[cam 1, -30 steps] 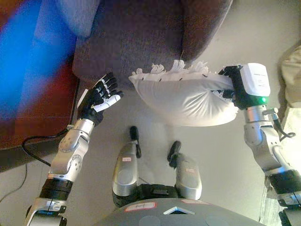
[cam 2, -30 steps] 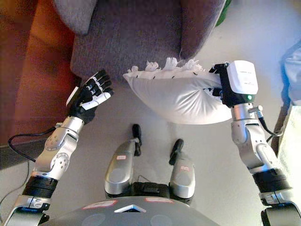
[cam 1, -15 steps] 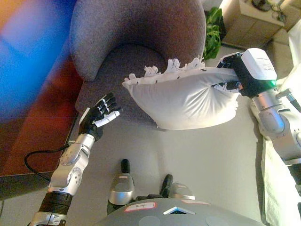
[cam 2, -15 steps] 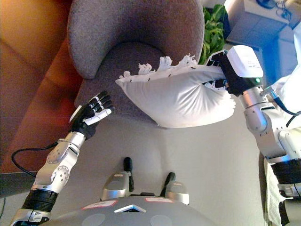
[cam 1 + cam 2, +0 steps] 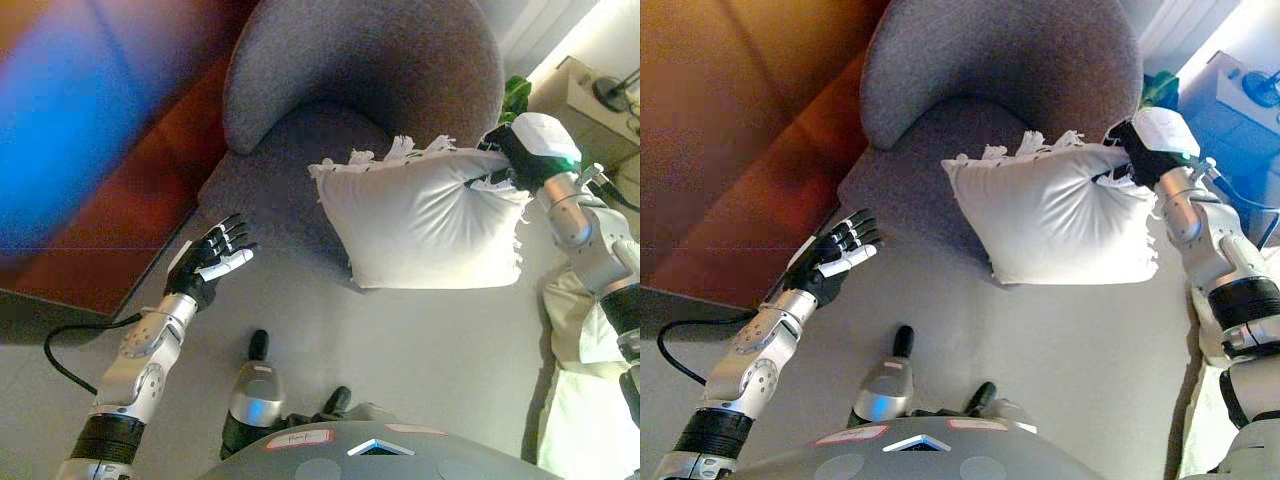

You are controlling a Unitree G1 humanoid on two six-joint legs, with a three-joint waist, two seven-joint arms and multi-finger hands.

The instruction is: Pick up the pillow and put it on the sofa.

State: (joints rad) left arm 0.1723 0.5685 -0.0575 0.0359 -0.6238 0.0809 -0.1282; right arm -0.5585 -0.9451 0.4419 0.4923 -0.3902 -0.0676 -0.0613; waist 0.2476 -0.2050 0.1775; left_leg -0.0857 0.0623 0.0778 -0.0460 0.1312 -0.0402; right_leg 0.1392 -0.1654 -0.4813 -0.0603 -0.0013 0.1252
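Observation:
A white pillow (image 5: 425, 220) with a fringed top edge hangs in the air, partly over the front of the seat of a grey round-backed sofa chair (image 5: 350, 70). My right hand (image 5: 512, 160) is shut on the pillow's upper right corner, its fingers mostly buried in the cloth. The pillow's lower part droops down in front of the seat edge. My left hand (image 5: 208, 265) is open, fingers spread, low at the left beside the chair's front left corner, holding nothing and apart from the pillow.
A reddish-brown wooden surface (image 5: 740, 150) runs along the left of the chair. A green plant (image 5: 515, 95) and a pale cabinet (image 5: 590, 95) stand behind the chair at the right. White bedding (image 5: 585, 400) lies on the floor at the right edge.
The camera has shifted, showing more of the chair. My right hand has carried the pillow farther over the seat, and the pillow now hangs more upright. The left hand stays open.

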